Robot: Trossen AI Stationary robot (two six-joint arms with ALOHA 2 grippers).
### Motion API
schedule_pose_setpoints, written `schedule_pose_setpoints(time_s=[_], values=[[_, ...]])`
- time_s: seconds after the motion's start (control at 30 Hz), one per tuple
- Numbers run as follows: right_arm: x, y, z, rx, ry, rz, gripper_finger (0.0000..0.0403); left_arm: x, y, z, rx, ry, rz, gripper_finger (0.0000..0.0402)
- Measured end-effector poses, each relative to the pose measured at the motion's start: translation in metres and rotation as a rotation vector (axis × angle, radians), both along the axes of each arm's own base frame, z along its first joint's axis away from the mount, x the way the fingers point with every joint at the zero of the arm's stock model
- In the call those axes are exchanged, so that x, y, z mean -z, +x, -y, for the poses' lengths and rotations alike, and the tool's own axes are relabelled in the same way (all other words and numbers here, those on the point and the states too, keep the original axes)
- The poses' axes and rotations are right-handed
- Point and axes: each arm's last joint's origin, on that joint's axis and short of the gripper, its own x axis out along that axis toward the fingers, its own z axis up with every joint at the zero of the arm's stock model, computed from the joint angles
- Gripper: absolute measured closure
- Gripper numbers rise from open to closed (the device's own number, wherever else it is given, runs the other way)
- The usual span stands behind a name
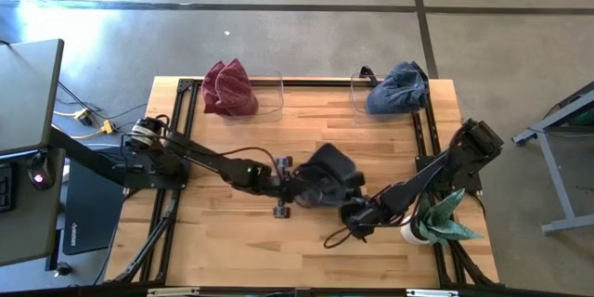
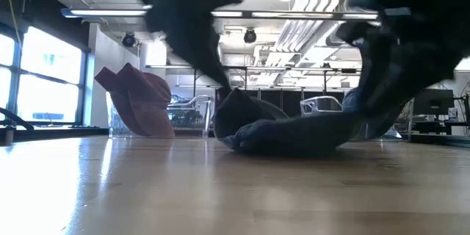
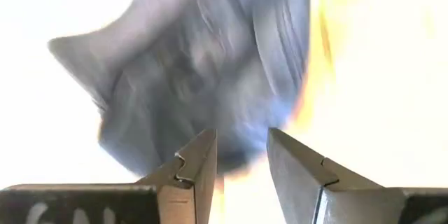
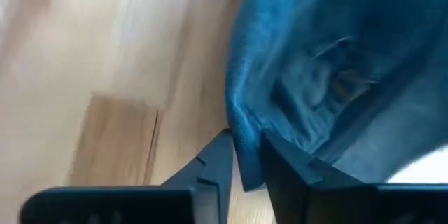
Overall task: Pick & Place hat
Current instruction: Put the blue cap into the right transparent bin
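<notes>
Hat (image 1: 332, 169) sits centre of frame in high view, dark and crumpled on table (image 1: 232, 241), pinned between both arms. Right gripper (image 4: 245, 157) at its lower-right edge, fingers close together with hem between them; you judge grip loosening. Left gripper (image 3: 241, 155) points at hat, fingers part open, holding it. Right arm nearer.

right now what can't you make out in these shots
- Dark hat, high view: both grippers crowd over it, shape unclear.
- Left gripper, left wrist view: the hat beyond is blurred; a grip is unclear.
- Right gripper, right wrist view: hat edge sits between the fingers; clamped or loose, unclear.
- Low view: arms cut off at top.
</notes>
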Motion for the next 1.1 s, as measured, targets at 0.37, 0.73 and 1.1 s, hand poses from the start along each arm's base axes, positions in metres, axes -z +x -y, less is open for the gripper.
schedule_pose_setpoints(time_s=[0.37,0.73,1.1], values=[[-0.039,0.017,0.035,0.348,0.376,0.357,0.0260,0.007,-0.002,0.030,0.168,0.039,0.006,0.0280],[0.010,0.018,0.094,0.599,0.515,0.196,0.0256,0.064,0.010,0.030,0.480,0.361,-0.184,0.0279],[0.010,0.013,0.087,0.508,0.597,0.118,0.0256,0.066,0.011,0.031,0.618,0.512,-0.212,0.0279]])
